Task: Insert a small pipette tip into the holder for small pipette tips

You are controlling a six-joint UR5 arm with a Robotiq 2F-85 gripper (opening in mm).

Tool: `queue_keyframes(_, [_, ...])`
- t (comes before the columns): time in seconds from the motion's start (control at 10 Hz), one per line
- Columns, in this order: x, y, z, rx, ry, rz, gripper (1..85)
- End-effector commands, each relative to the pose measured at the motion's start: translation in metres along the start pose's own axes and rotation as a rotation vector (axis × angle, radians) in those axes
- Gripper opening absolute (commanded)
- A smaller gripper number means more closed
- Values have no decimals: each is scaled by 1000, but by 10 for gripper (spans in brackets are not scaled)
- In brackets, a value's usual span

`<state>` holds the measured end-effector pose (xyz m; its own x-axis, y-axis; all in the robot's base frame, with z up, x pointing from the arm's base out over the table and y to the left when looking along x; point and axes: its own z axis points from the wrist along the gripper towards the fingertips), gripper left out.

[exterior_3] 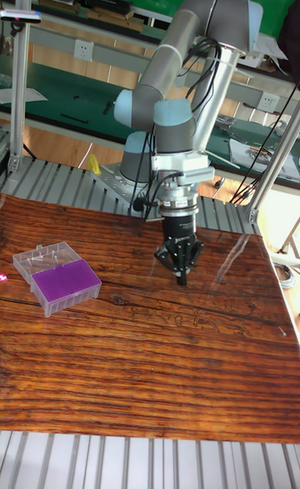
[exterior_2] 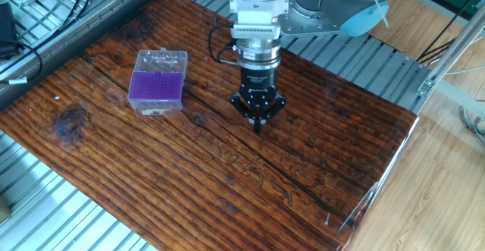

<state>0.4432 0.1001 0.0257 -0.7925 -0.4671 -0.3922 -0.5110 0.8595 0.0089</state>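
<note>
The holder for small pipette tips (exterior_2: 156, 88) is a clear box with a purple grid top, standing on the left part of the wooden table; its clear lid lies open behind it. In the tall fixed view the holder (exterior_3: 67, 282) sits at the left. My gripper (exterior_2: 258, 127) points down at a tilt over the table's middle, well to the right of the holder, and its fingers meet in a point just above the wood. The gripper (exterior_3: 180, 277) looks the same there. Small pipette tips can be made out in the open lid, and one near the table's right edge; anything between the fingertips is too small to tell.
The wooden table (exterior_2: 227, 183) lies on a ribbed metal bench. Black cables (exterior_2: 30, 50) run at the far left. An aluminium frame post (exterior_2: 447, 54) rises at the right, past the table's right edge.
</note>
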Motion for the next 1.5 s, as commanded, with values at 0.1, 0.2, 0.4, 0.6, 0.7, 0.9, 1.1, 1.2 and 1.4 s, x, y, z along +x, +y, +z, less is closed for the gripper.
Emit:
queue_keyframes(0.1, [41,-64,-36,181,212,-73,10])
queue_keyframes(0.2, [45,-66,-34,184,233,-100,10])
queue_keyframes(0.4, [41,-48,-40,155,224,-131,33])
queue_keyframes(0.6, [26,-29,-49,140,197,-84,30])
queue_keyframes(0.7, [19,-23,-52,130,185,-65,30])
queue_keyframes(0.9, [7,-17,-56,118,160,-7,30])
queue_keyframes(1.1, [-6,-22,-59,90,143,42,50])
queue_keyframes(1.2, [-7,-28,-62,100,146,65,50])
queue_keyframes(1.4, [10,-49,-77,179,186,121,10])
